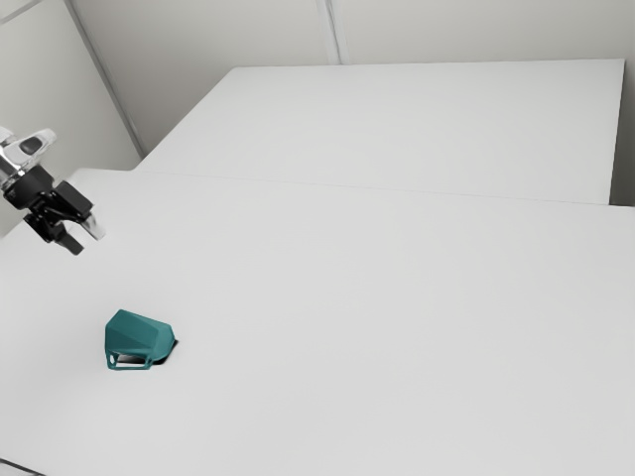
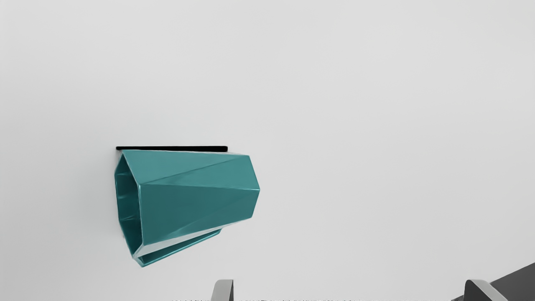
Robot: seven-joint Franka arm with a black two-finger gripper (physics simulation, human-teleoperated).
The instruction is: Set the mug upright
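On the exterior view's left, well inside the far edge of a white table (image 1: 377, 327), a teal mug (image 1: 139, 335) lay on its side, with broad room for moving toward the exterior view's right. Flat facets wrapped its body, which narrowed from the open mouth to the base, and an angular handle (image 2: 184, 248) ran along one side. The count: one mug, one handle, two tables, one gripper (image 1: 86, 242) with two fingers (spread wide, with nothing held), raised above the tabletop, apart from the mug.
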